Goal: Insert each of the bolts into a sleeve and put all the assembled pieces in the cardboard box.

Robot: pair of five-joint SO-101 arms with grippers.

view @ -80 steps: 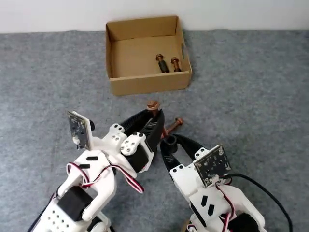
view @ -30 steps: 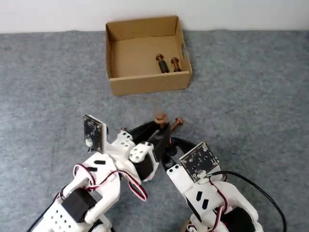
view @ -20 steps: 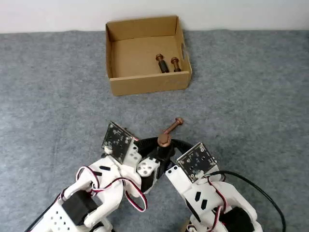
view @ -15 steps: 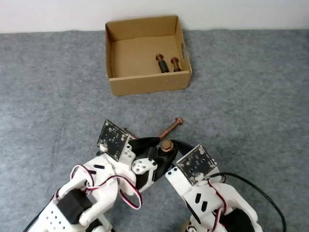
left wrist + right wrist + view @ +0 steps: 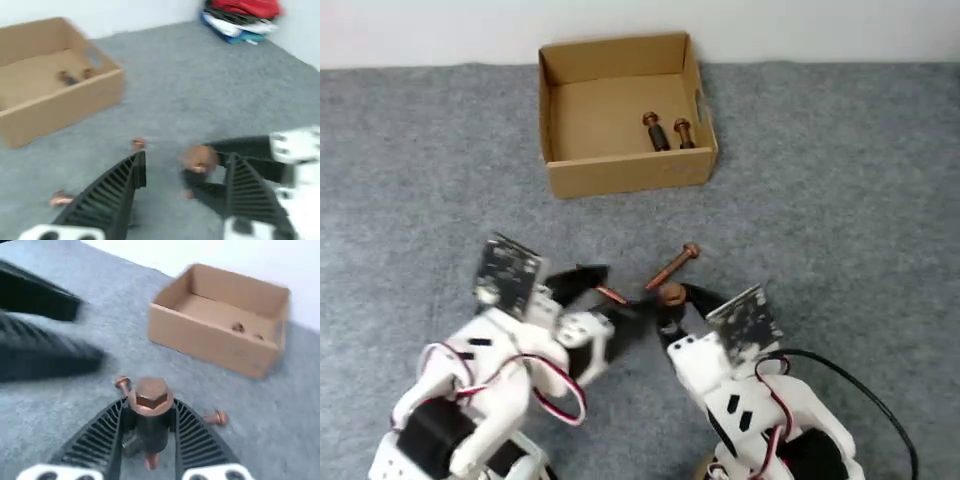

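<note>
Bolt-in-sleeve assembly (image 5: 150,412) is held pinched upright in the right gripper (image 5: 150,407), well short of the cardboard box (image 5: 625,172). If it is tilted in transit, the bolt could be shaken out of the sleeve. The left gripper (image 5: 186,167), spread and empty, is positioned just beside it and could be struck. One loose bolt (image 5: 675,265) is found on the box side of the assembly, and a second bolt (image 5: 610,295) by the left gripper. Two finished pieces (image 5: 655,130) are seated inside the box.

Grey carpet (image 5: 840,200) covers the table beneath me. The cardboard box (image 5: 620,175) sits on it well ahead of my right gripper (image 5: 672,300). One loose bolt (image 5: 675,263) lies just ahead of that gripper, and a second bolt (image 5: 611,295) lies just beside it, toward my left arm.
</note>
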